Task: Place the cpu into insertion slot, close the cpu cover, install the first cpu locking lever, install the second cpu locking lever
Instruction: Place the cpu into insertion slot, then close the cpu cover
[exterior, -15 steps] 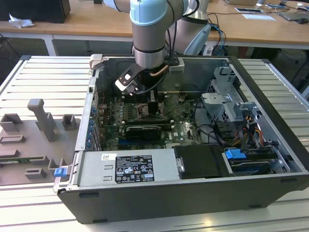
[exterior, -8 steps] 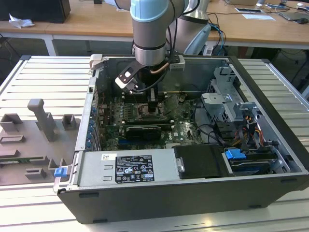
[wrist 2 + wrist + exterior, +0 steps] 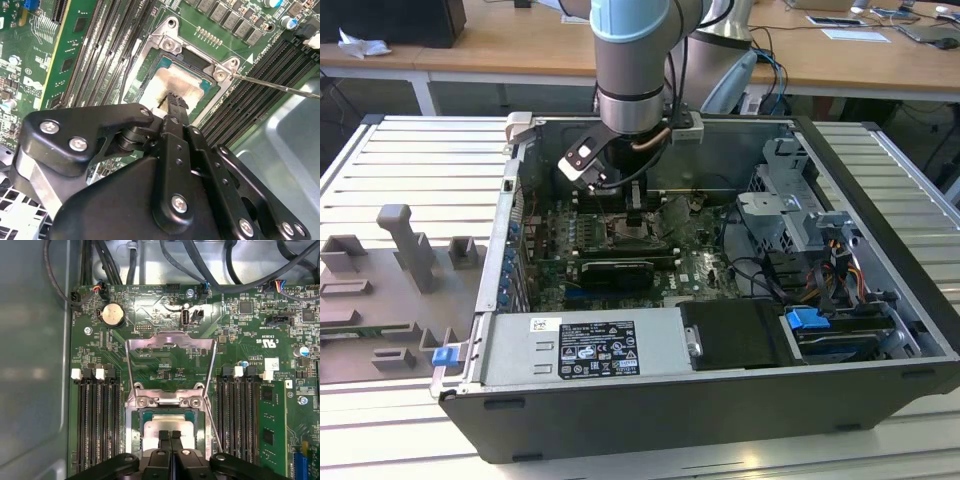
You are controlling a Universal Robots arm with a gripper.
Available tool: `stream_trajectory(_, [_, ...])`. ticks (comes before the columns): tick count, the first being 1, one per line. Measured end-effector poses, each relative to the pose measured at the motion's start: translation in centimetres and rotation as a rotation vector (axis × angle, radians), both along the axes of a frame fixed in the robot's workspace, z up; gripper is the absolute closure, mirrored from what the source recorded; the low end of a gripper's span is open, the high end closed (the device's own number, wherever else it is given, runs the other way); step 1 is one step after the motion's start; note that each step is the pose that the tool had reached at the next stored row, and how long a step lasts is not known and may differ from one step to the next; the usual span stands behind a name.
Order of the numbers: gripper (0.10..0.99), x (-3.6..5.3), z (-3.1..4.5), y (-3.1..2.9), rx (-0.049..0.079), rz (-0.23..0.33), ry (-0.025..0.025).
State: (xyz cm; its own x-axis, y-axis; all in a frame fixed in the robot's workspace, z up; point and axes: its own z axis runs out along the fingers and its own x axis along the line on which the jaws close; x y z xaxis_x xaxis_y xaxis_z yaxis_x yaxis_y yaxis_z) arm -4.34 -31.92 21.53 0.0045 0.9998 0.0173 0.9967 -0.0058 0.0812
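**A:** The gripper [image 3: 170,434] is reaching down into the open computer case [image 3: 720,420], and its two fingers [image 3: 164,437] are pressing together with nothing between them.

**B:** Directly under those tips the chip [image 3: 155,426] is lying flat, pale face up, inside the socket [image 3: 132,430]. The tips are either touching it or hovering just over it; that one is hard to call.

**A:** So the first step is looking done. How is the cover doing?

**B:** The cover [image 3: 170,342] is lying swung back, just beyond the fingertips on the far side of the socket. The green board [image 3: 240,330] is showing through its cut-out, so it is not closed.

**A:** And the levers?

**B:** One thin lever [image 3: 280,87] is sticking out free, off to one side of the fingers across the memory slots [image 3: 260,95]. It is not hooked down. The other one is not showing clearly enough to judge.

**A:** By that reading the chip is in place, and the cover and both levers are waiting to be done.
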Motion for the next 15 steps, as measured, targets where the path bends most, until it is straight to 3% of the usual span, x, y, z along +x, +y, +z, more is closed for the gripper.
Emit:
stream_trajectory(7, [0.98, 0.04, 0.28, 0.0, 0.0, 0.0, 0.0006])
stream_trajectory(8, [0.98, 0.34, 0.41, 0.0, 0.0, 0.0, 0.0103])
stream_trajectory(10, [0.98, 0.38, 1.25, 0.0, 0.0, 0.0, 0.0148])
stream_trajectory(14, [0.98, 0.38, 2.12, 0.0, 0.0, 0.0, 0.0151])
stream_trajectory(15, [0.98, 0.38, 2.64, 0.0, 0.0, 0.0, 0.0153])
